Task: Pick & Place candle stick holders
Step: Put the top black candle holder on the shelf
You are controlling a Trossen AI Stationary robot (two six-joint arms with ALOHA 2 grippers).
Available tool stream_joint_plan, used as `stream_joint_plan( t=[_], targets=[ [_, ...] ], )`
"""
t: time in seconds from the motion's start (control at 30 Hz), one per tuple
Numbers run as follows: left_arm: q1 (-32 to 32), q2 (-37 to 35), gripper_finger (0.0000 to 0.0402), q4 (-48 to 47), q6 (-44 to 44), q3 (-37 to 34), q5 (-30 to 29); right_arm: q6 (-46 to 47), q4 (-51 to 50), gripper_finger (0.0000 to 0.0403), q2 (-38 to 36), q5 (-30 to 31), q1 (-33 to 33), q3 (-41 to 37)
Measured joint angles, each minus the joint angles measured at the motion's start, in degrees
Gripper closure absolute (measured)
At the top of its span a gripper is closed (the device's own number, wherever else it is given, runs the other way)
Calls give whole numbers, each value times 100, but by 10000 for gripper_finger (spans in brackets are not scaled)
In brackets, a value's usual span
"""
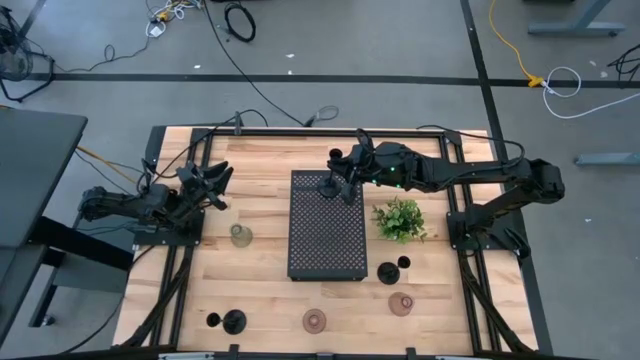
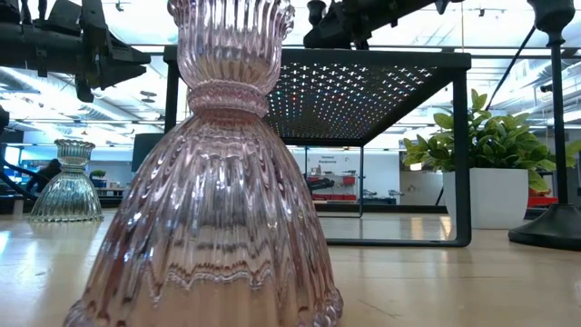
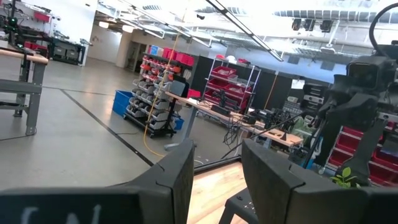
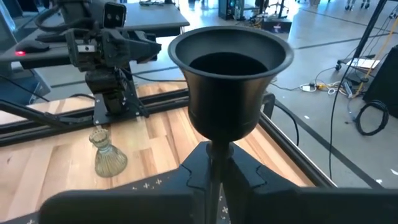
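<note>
Right wrist view shows the right end effector [image 4: 214,163] clamped on the thin stem of a black holder [image 4: 229,81] over the tray [image 1: 327,226]; rigid, top-heavy, so grip low.

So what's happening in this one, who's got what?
The right gripper is closed on the stem of a black candle holder, holding it over the far end of the black perforated tray. The left gripper waits empty, open, at the table's left side, near a greenish glass holder. Two more black holders and two pinkish glass ones stand on the table, beside a small plant.
</note>
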Motion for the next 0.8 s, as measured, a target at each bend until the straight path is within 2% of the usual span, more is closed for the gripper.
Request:
stream_joint_plan(
  t=[0.8],
  targets=[
    [-1,0,264,-33,4,0,0,-298,447,369,263,81,-15,4]
  ],
)
